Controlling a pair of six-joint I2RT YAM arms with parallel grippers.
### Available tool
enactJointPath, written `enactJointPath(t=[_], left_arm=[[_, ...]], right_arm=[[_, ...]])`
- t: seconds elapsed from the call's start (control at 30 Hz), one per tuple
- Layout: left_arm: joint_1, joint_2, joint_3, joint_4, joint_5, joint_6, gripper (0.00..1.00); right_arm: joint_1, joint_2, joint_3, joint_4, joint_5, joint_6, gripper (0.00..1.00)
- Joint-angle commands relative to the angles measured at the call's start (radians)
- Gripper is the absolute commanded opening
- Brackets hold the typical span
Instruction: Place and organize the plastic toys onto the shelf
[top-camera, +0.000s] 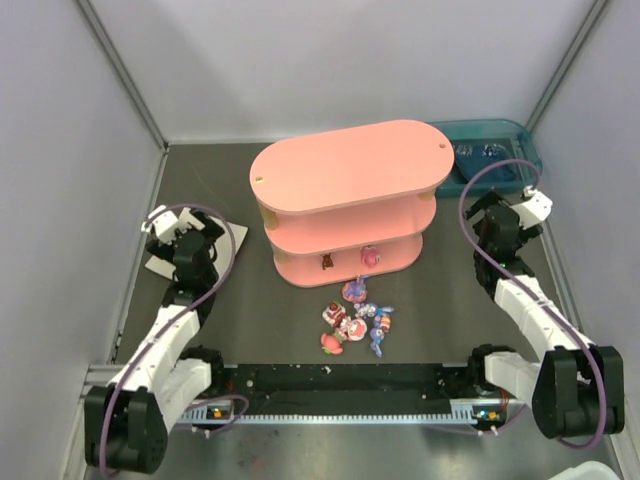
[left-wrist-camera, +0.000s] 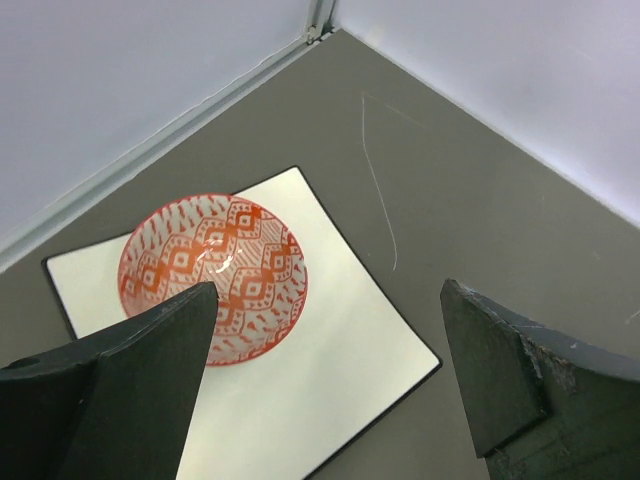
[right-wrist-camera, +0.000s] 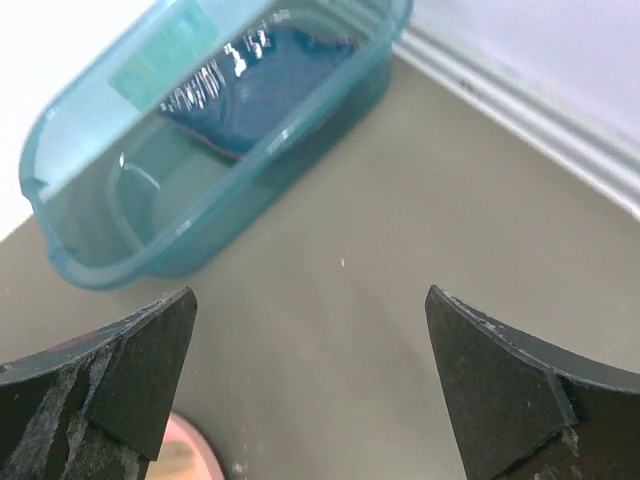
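Note:
The pink three-tier shelf stands at the middle back. Two small toys stand on its lowest tier, a dark one and a pink one. Several tiny plastic toys lie in a cluster on the table in front of the shelf. My left gripper is open and empty at the far left, above a white square plate that holds a red-patterned bowl. My right gripper is open and empty at the far right, over bare table beside the shelf's end.
A teal plastic bin sits at the back right corner; it also shows in the right wrist view with something blue inside. Grey walls close the left, back and right. A black rail runs along the near edge between the arm bases.

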Motion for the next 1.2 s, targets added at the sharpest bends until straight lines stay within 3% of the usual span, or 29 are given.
enactJointPath(t=[0.0, 0.2, 0.3, 0.43, 0.53, 0.87, 1.17], left_arm=[[0.001, -0.125, 0.023, -0.215, -0.055, -0.179, 0.99], [-0.001, -0.222, 0.021, -0.304, 0.163, -0.180, 0.99], [-0.001, -0.271, 0.032, -0.451, 0.238, -0.274, 0.99], [-0.053, -0.386, -0.008, -0.539, 0.254, -0.334, 0.99], [-0.129, -0.467, -0.049, -0.582, 0.241, -0.368, 0.99], [-0.652, -0.512, -0.098, -0.680, 0.013, -0.532, 0.99], [-0.923, -0.395, -0.063, -0.685, -0.078, -0.570, 0.99]], right_arm=[[0.001, -0.035, 0.025, -0.237, -0.081, 0.162, 0.99], [0.001, -0.100, 0.010, -0.334, -0.224, 0.224, 0.99], [0.004, -0.138, 0.004, -0.416, -0.221, 0.267, 0.99], [0.056, -0.196, 0.003, -0.507, -0.192, 0.264, 0.99], [0.174, -0.244, 0.002, -0.577, -0.119, 0.265, 0.99], [0.614, -0.348, -0.029, -0.774, 0.067, 0.398, 0.98], [0.844, -0.385, -0.127, -0.771, -0.012, 0.443, 0.91]])
